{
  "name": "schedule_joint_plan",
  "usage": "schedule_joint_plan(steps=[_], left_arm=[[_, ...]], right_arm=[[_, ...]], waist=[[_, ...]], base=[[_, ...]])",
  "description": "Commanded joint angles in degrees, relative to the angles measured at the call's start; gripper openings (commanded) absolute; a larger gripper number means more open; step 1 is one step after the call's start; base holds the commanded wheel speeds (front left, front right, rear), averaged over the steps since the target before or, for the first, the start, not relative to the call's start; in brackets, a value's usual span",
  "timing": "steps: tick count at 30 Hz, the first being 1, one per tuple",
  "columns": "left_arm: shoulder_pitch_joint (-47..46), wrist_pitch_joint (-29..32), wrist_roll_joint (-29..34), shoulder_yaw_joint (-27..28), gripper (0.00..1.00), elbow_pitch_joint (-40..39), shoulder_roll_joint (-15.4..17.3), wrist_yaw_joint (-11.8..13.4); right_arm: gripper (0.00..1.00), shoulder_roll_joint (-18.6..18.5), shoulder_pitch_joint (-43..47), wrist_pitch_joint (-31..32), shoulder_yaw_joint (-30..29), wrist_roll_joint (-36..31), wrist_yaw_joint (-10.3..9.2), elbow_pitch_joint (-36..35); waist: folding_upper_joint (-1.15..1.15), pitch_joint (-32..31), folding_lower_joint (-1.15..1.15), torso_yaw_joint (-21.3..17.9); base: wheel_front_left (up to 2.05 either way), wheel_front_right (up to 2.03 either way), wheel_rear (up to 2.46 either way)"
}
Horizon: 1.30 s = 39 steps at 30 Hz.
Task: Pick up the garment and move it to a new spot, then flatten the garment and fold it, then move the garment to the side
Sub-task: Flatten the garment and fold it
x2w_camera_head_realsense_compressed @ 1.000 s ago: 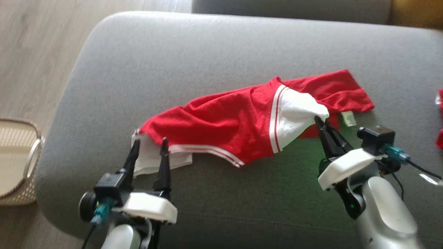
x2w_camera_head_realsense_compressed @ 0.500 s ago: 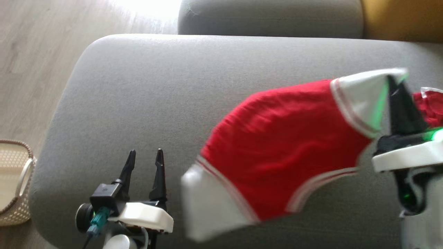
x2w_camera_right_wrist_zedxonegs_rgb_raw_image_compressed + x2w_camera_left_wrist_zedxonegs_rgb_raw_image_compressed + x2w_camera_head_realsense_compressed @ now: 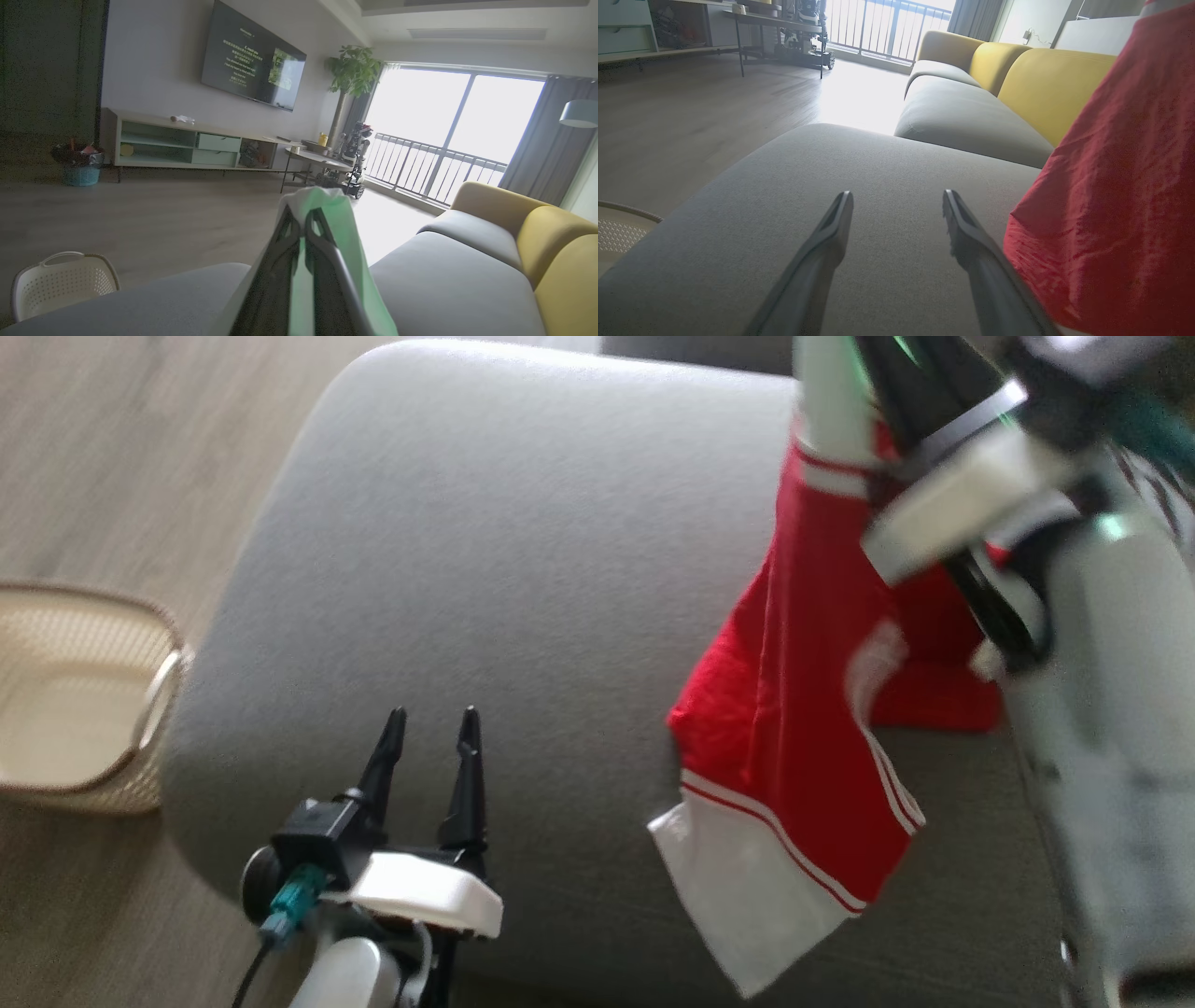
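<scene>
The garment (image 3: 803, 728) is a red top with white, red-striped sleeve cuffs. It hangs in the air over the right part of the grey sofa seat (image 3: 523, 569), held by one white cuff. My right gripper (image 3: 302, 215) is raised high at the upper right of the head view and is shut on that cuff (image 3: 327, 205). The lower white cuff (image 3: 738, 896) dangles near the seat's front edge. My left gripper (image 3: 429, 721) stands open low over the seat at the lower left, nothing between its fingers (image 3: 831, 233); the red cloth (image 3: 1111, 186) hangs just to its right.
A cream perforated basket (image 3: 75, 700) sits on the wooden floor (image 3: 112, 457) left of the sofa. Yellow back cushions (image 3: 1045, 79) line the sofa's far side. More red cloth (image 3: 934, 691) lies on the seat behind the hanging garment.
My right gripper has lifted the garment off the seat, up and to the right, so it now hangs vertically. The left gripper has stayed open. The head camera has shifted.
</scene>
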Motion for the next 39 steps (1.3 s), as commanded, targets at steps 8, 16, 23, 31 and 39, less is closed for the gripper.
schedule_joint_plan(steps=[8,16,23,31,39], left_arm=[[-5.2,-0.3,-3.5,-4.1,1.0,-2.5,0.0,1.3],[-6.0,-0.3,-5.4,-6.3,1.0,-5.4,0.0,4.7],[-7.0,-0.3,-5.3,-6.9,1.0,-4.7,0.0,5.0],[-7.7,-0.3,-2.6,-3.6,1.0,-2.6,0.0,3.1],[-6.8,-0.3,-0.3,2.9,1.0,-2.8,0.0,2.1]], right_arm=[[0.0,0.6,-23.0,-1.8,10.2,-1.5,-0.02,29.9],[1.0,3.4,-36.9,-7.6,17.3,-4.4,-0.02,55.2],[1.0,4.3,-39.5,-12.9,19.3,-2.1,-0.02,67.0],[1.0,2.4,-34.8,-19.7,20.1,3.5,-0.02,67.2],[1.0,-3.2,-21.8,-20.9,18.7,8.6,-0.02,52.5]], waist=[[0.0,7.0,0.0,11.4],[0.0,12.4,0.0,14.1],[0.0,11.1,0.0,13.8],[0.0,5.8,0.0,6.5],[0.0,1.6,0.0,-3.8]], base=[[0.0,0.0,0.0],[0.0,0.0,0.0],[0.0,0.0,0.0],[0.0,0.0,0.0],[0.0,0.0,0.0]])
